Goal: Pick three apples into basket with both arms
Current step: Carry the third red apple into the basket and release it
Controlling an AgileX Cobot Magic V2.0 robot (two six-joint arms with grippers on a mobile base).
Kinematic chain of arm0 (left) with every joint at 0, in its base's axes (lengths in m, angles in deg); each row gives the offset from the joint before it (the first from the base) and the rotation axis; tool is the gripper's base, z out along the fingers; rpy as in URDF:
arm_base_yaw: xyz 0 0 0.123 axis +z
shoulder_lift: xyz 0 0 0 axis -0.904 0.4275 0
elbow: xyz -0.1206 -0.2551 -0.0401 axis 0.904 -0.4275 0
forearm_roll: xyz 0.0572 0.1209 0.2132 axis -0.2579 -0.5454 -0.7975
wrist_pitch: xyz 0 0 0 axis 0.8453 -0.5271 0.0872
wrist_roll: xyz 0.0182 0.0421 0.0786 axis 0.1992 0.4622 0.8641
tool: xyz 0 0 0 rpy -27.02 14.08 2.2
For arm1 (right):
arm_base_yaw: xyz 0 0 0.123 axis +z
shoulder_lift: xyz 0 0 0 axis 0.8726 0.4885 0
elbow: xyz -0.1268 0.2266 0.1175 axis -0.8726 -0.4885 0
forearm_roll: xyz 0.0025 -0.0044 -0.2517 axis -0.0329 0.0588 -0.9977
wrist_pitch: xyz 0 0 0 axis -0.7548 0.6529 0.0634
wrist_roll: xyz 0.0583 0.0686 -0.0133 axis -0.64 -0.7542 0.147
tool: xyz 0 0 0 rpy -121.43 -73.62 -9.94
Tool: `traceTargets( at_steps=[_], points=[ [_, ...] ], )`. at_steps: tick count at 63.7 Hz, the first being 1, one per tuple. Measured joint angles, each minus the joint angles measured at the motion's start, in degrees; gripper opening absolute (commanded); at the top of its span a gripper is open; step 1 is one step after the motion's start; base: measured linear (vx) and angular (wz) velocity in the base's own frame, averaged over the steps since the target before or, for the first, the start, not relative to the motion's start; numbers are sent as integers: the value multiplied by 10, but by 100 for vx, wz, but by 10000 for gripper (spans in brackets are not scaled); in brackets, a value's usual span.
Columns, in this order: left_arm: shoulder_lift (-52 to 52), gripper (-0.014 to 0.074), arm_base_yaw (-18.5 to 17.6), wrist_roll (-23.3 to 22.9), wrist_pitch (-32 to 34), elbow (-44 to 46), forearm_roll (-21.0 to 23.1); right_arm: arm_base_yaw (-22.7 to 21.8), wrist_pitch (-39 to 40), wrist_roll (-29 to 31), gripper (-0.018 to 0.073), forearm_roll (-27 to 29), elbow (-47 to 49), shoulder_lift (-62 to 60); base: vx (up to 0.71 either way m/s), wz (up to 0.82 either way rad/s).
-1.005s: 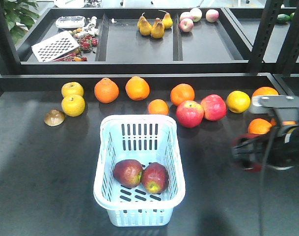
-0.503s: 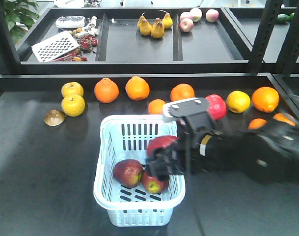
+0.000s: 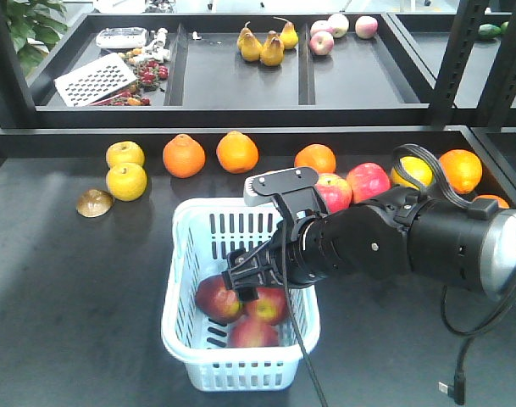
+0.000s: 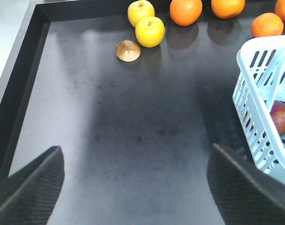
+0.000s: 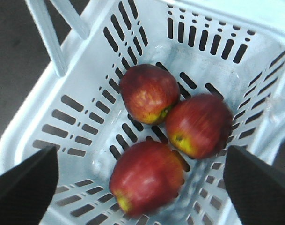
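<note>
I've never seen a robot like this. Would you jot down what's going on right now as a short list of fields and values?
Basket: pale blue-white, slotted, on the dark table
Apples in basket: three dark red ones, bunched together
Right end effector: open, empty, over the basket
Left end effector: open, empty, above bare table left of the basket
Fruit behind basket: oranges, yellow apples, two brighter red apples
Task status: all three apples appear to be in
</note>
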Motion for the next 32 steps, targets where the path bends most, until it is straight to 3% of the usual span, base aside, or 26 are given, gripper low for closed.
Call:
traceTargets(
  at_steps=[15,32],
  points=[
    [0,587,0,0,0,0,0,-20,-64,-3,680,-2,0,-31,0,0],
    [0,587,0,0,0,0,0,-158,-186,19,643,-15,0,-146,0,0]
  ],
)
